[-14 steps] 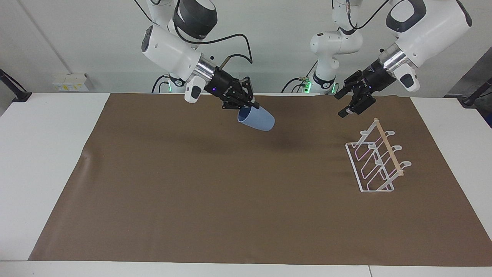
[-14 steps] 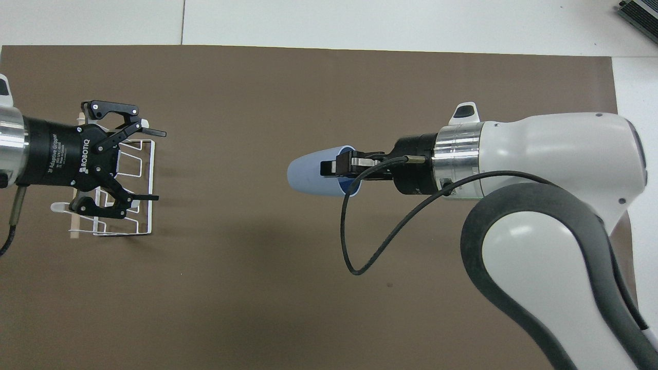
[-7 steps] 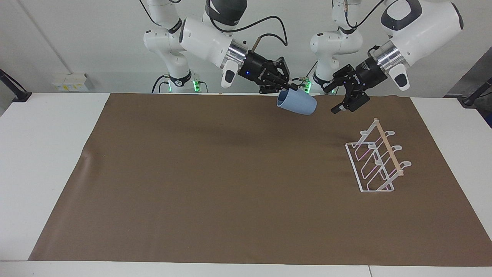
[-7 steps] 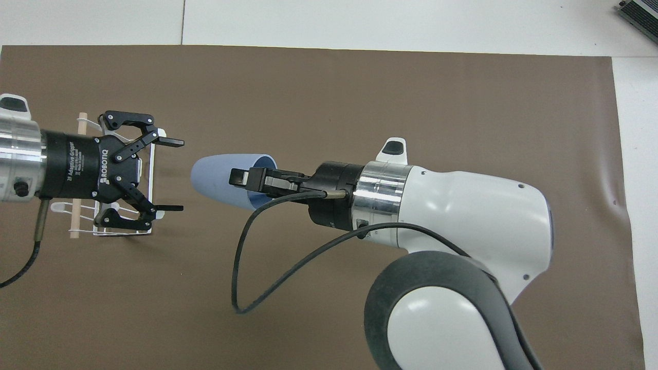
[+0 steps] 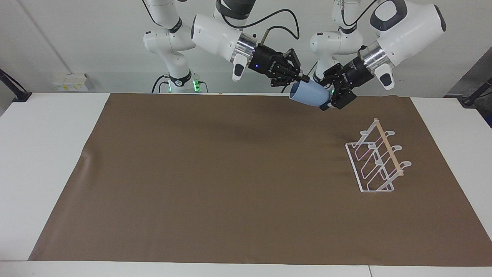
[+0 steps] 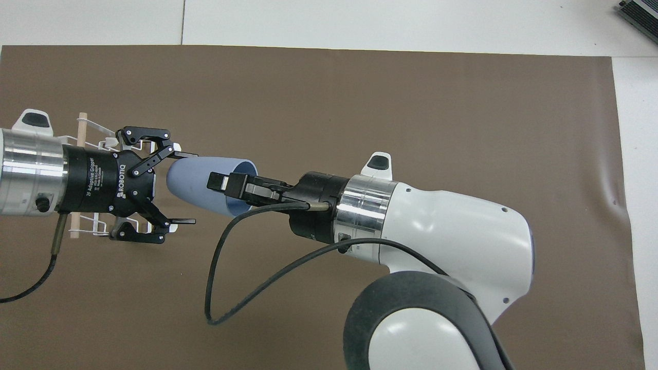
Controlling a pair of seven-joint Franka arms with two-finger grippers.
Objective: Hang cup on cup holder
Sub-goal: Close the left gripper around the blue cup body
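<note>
1. Over the robots' end of the brown mat [image 5: 230, 184], the cup [image 5: 309, 96] is airborne, lying sideways between both grippers; nothing hangs on the cup holder [image 5: 378, 157] yet.
2. Looks like a handover: transfer, carry and hanging all remain.
3. Right gripper [image 5: 298, 79]: fingers [image 6: 218, 181] clenched on the cup's rim, one inside the mouth.
4. Left gripper [image 5: 329, 99]: fingers [image 6: 185, 154] spread wide around the cup's closed end, not yet gripping.
</note>
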